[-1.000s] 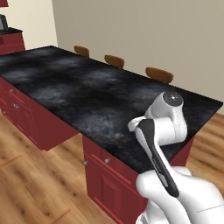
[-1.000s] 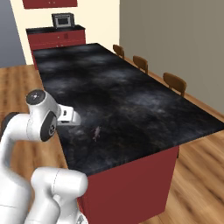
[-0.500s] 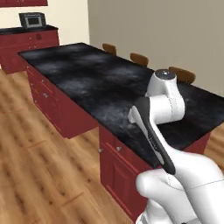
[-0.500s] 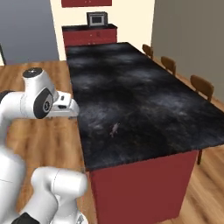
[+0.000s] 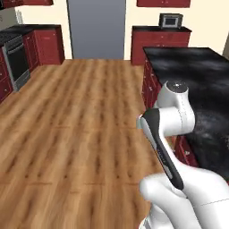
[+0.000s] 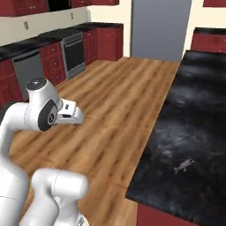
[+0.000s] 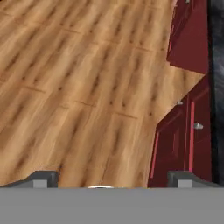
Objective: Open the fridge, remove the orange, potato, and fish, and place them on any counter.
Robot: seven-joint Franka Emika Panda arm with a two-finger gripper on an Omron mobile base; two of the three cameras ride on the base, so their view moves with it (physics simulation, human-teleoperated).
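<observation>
Now the hand point(image 7: 109, 178) hangs wide open and empty over the floor point(image 7: 78, 78); the fish point(image 6: 184, 165) lies near the bench's point(image 6: 194, 110) near edge.

Wide bare wood floor point(image 5: 76, 116) fills frame centre-left, free passage. Counter point(image 6: 194, 132) with red base blocks right side; stove point(image 5: 15, 60) and cabinets point(image 6: 26, 70) line left edge.

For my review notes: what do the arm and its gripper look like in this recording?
The arm is glossy white with rounded, bulbous segments, a dark grey-black strip along one link and dark round joint caps. No loose cables show. The gripper has two small dark grey finger tips with blocky ends.
</observation>
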